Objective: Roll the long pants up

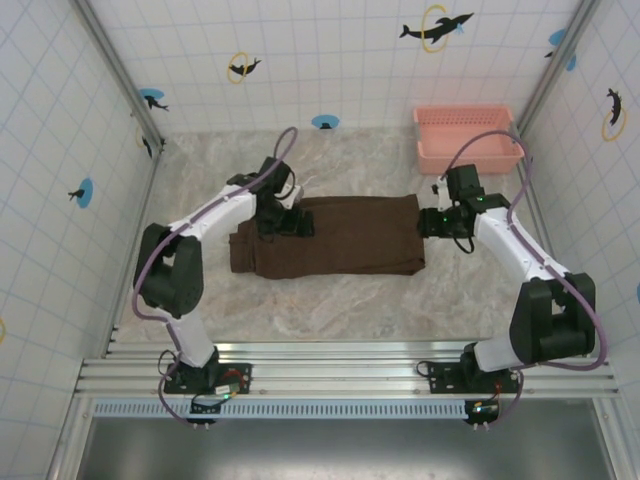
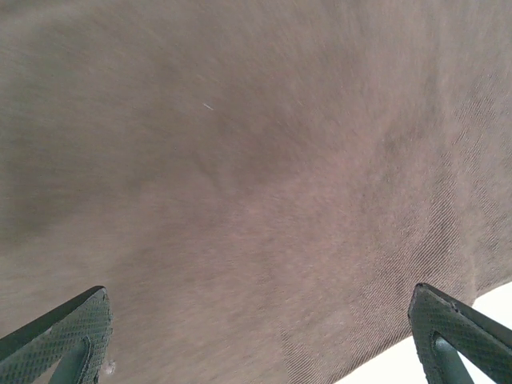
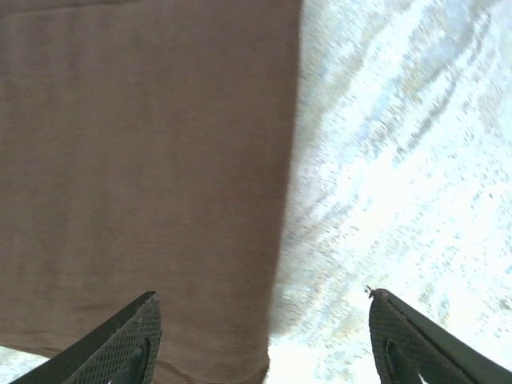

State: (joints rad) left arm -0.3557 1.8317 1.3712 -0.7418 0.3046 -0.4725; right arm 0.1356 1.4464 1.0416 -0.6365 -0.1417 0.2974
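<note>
The long pants [image 1: 350, 235] lie folded into a flat dark brown rectangle across the middle of the marble table. My left gripper [image 1: 283, 222] hovers over their left part, near the far edge. In the left wrist view its jaws [image 2: 258, 292] stand wide open above the brown cloth [image 2: 240, 160], with nothing between them. My right gripper [image 1: 430, 222] sits at the pants' right end. In the right wrist view it [image 3: 264, 294] is open and straddles the cloth's straight edge [image 3: 144, 160], one finger over fabric, the other over bare table [image 3: 400, 160].
A pink plastic basket [image 1: 465, 138] stands at the back right, just behind the right arm. Tiled walls with metal posts close in the table on three sides. Bare marble runs in front of the pants toward the arm bases.
</note>
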